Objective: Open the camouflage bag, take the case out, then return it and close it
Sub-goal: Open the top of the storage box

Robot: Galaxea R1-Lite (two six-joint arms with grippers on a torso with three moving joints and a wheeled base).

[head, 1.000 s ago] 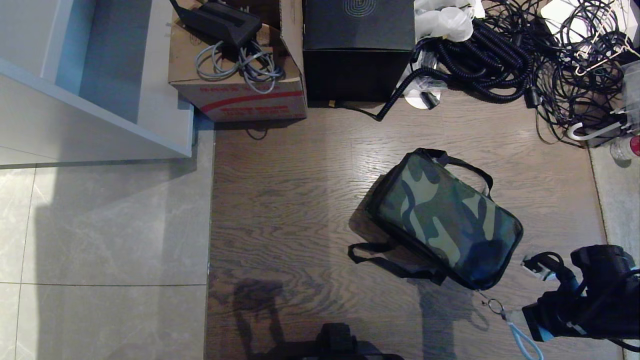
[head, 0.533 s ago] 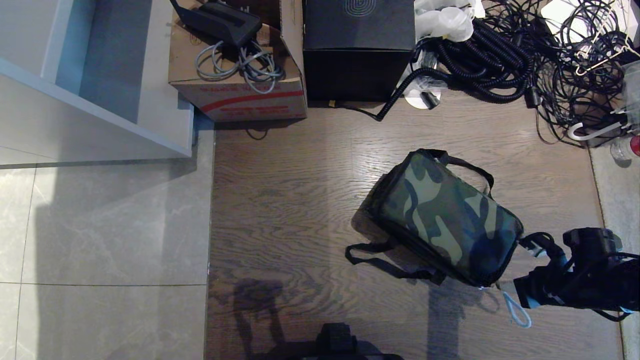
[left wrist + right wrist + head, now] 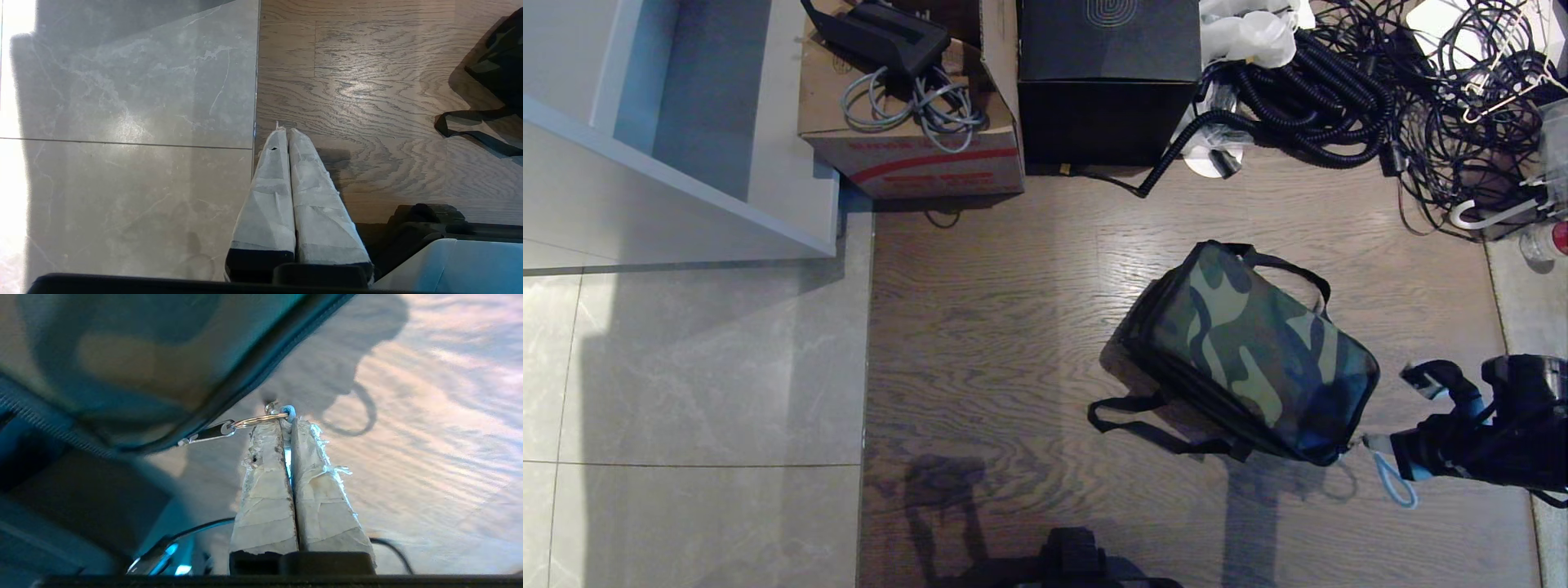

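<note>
Right wrist view: right gripper jaws clamped on blue pull loop of camouflage bag.

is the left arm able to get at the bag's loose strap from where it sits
Probably yes. The left end effector hangs shut over bare floor, and only open wood floor lies between it and the strap. Nothing blocks it, though the arm would have to extend toward it.

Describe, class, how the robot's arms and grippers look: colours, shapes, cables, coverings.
Both the left gripper and the right gripper have two long tapering fingers wrapped in frayed off-white tape, on black bases. In the head view the right arm is bulky and black with light blue parts and black cables.
</note>
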